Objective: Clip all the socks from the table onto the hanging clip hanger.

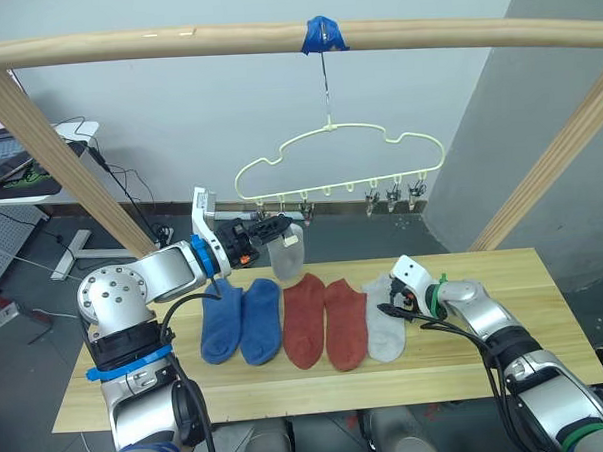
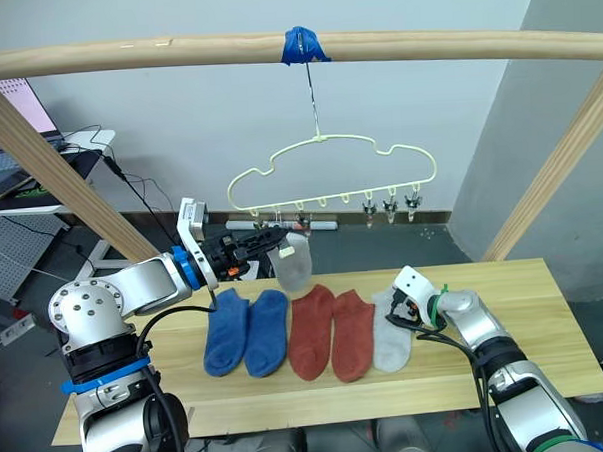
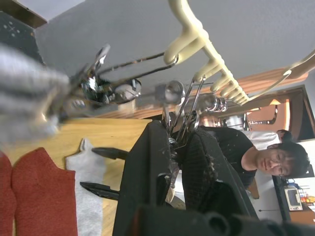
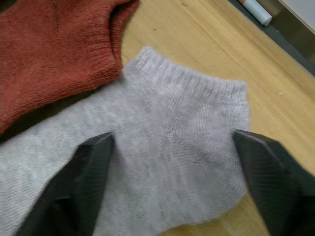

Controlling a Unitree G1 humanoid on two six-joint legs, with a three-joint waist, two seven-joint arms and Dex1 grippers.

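Socks lie in a row on the table (image 1: pixel 504 277): two blue socks (image 1: pixel 242 321), two rust-red socks (image 1: pixel 325 321) and one light grey sock (image 1: pixel 385 320), each touching its neighbour. The right gripper (image 4: pixel 170 184) is down at that grey sock's cuff end with its fingers (image 4: pixel 83 187) spread wide — one to each side of the cuff, nothing between them but knit. Just past it on the rust-red side lies the nearest red sock, its edge touching the grey one. The left gripper (image 1: pixel 272 227) is raised up at the clip hanger (image 1: pixel 339 159), its fingers pinched narrow on a silver clip (image 3: pixel 179 115) among the leftmost clips. A second grey sock (image 1: pixel 288 255) hangs directly below and beside this gripper's tips from the neighbouring clip. The hanger hangs by its metal hook from a wooden rail (image 1: pixel 173 43) at a wrap of blue tape (image 1: pixel 323 35) — three clips at its far right end sit bare, well apart from the left gripper.
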